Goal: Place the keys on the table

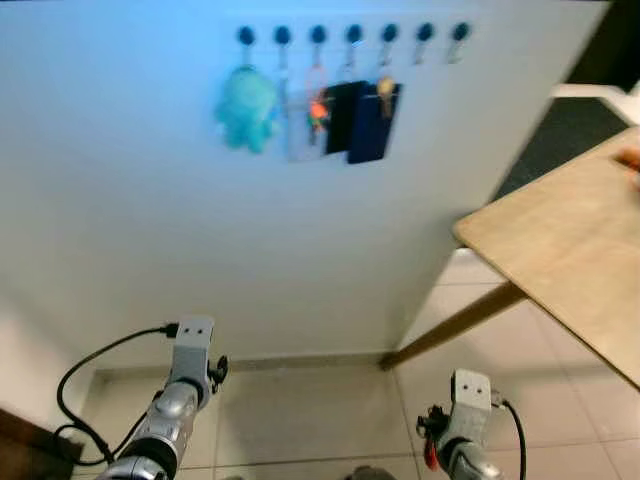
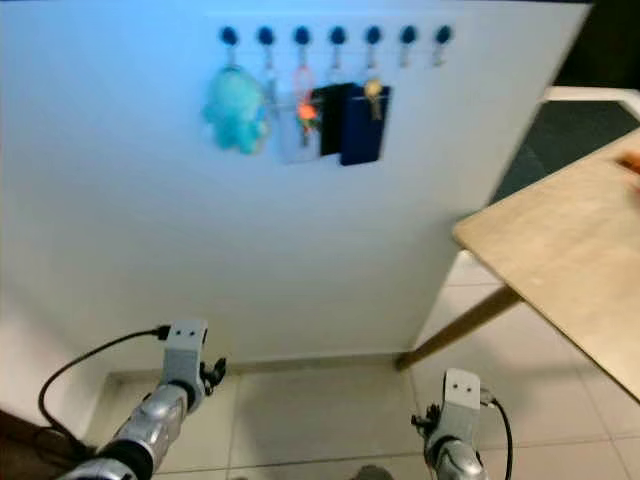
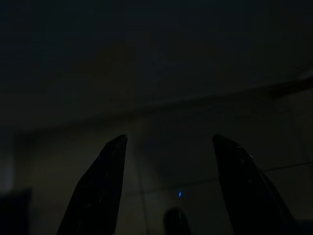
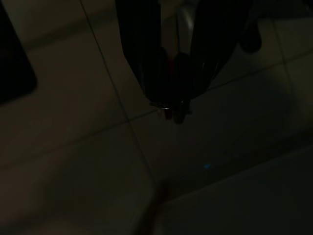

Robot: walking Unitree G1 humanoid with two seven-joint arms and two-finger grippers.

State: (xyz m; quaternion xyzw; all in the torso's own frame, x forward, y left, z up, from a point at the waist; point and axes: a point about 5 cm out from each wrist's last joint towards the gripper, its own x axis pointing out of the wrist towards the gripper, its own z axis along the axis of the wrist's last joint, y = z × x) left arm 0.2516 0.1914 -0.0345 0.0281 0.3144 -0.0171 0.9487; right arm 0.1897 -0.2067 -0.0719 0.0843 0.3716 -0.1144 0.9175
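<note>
A small dark bunch of keys (image 4: 172, 105) is pinched in the closed right claw (image 4: 168, 98), low over the pale tiled floor (image 1: 320, 420). The left claw (image 3: 168, 186) is spread wide. The light wooden tabletop (image 1: 570, 250) edge is seen well apart, to the right.

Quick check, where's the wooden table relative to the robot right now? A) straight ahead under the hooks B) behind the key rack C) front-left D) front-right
D: the wooden table juts in from the robot's right side, beside the white wall that carries the hooks.
</note>
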